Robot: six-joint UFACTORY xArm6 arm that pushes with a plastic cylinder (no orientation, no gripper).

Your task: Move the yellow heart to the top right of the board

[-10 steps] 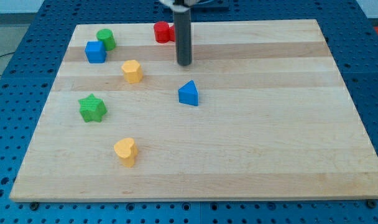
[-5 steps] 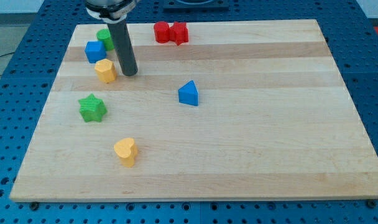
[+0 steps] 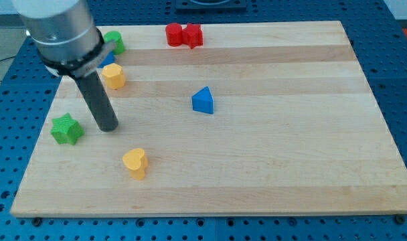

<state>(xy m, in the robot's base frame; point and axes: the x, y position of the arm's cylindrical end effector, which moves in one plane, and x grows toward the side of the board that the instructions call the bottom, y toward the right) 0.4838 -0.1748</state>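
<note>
My tip (image 3: 108, 127) rests on the wooden tabletop (image 3: 290, 154) at the view's left, just right of the green star (image 3: 66, 128) and above-left of the yellow heart (image 3: 134, 163), which lies near the view's bottom left, apart from it. The rod carries no pincer and holds nothing. A yellow block (image 3: 113, 75), a green block (image 3: 114, 41), two red blocks (image 3: 183, 34) and a blue triangle (image 3: 203, 100) lie farther up.

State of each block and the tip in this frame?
yellow heart: lower left, untouched
my tip: up-left of the heart, apart
green star: left edge
yellow block: upper left
blue triangle: mid-board
red blocks: top edge, touching
</note>
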